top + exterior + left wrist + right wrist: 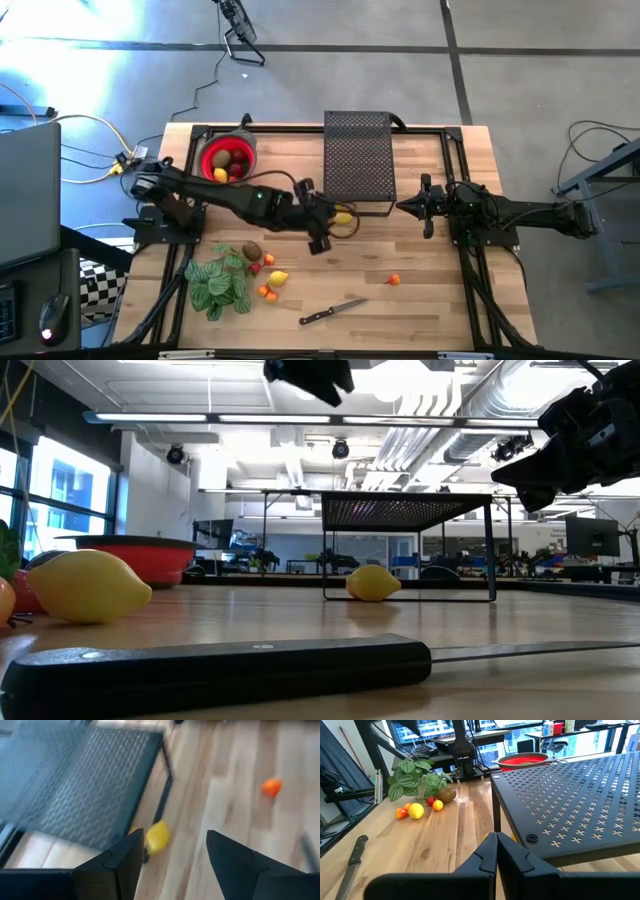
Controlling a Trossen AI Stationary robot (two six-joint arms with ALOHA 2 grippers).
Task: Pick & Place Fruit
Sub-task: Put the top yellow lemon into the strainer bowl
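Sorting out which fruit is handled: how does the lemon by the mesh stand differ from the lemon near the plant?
The lemon by the mesh stand lies next to another fruit at the rack's edge, beside the left gripper, whose jaws are open. The lemon near the plant sits among other fruit. Both are yellow and rest on the table.

Overhead cam looks straight down; low cam sits at tabletop level, knife (pixel 220 675) close in foreground. Both wrist cams and the others share the black rack (pixel 359 158).

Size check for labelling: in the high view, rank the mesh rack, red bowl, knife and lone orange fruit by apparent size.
1. Mesh rack
2. Red bowl
3. Knife, longer than the bowl is wide but far slimmer, so this order is unsure
4. Orange fruit
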